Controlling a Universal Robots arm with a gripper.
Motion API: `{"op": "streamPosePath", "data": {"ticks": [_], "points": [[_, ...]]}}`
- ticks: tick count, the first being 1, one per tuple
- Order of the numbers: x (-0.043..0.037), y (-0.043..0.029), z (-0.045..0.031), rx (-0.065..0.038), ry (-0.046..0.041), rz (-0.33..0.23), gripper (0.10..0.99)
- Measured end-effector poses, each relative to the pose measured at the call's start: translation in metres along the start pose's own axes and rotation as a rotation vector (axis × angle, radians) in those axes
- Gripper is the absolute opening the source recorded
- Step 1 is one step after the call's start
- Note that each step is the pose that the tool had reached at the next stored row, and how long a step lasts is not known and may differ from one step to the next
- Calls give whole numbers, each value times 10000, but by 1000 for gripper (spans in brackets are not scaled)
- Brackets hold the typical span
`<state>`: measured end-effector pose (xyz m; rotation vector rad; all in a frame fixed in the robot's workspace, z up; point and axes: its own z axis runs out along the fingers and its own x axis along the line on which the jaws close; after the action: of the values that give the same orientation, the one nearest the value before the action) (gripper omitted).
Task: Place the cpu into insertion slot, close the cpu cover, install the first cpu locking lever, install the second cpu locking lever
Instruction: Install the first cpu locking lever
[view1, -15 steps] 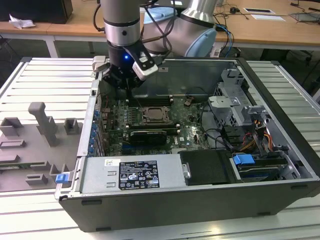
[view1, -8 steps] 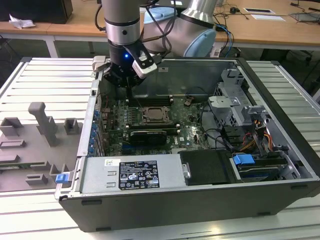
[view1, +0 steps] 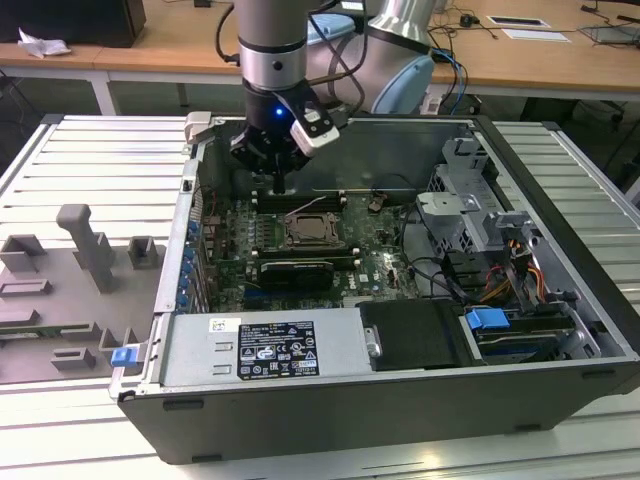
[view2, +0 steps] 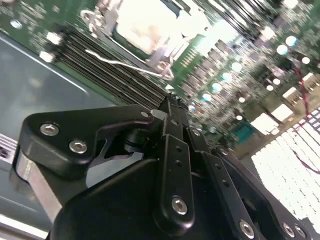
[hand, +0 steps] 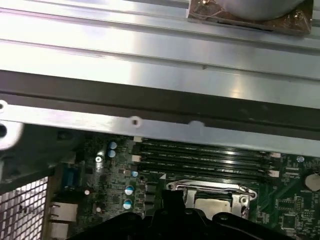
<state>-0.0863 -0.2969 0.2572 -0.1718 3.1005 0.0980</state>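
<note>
cpu (hand: 216, 204) seated in the insertion slot (view1: 312, 230) on the motherboard (view1: 375, 250), cpu cover (hand: 210, 187) lowered over it; gripper (view1: 278, 182) hovering above the memory slots (hand: 200, 160) just behind the socket, fingers (view2: 172, 112) pressed together, empty; a thin lever (view2: 127, 64) lies beside the socket

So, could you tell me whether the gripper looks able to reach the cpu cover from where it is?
Probably yes. The gripper hangs inside the open case, just behind the cpu cover, and nothing stands between them. The memory slots beside the socket lie low.
</note>
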Motion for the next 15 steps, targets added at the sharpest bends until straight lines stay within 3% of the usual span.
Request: {"op": "streamPosePath", "data": {"ticks": [2,7,11,15], "points": [[-79,-10,28,-32,-12,83,106],[-128,-19,87,-249,-48,315,106],[-139,-27,194,-251,-48,316,106],[-196,-25,235,-248,-47,316,106]]}}
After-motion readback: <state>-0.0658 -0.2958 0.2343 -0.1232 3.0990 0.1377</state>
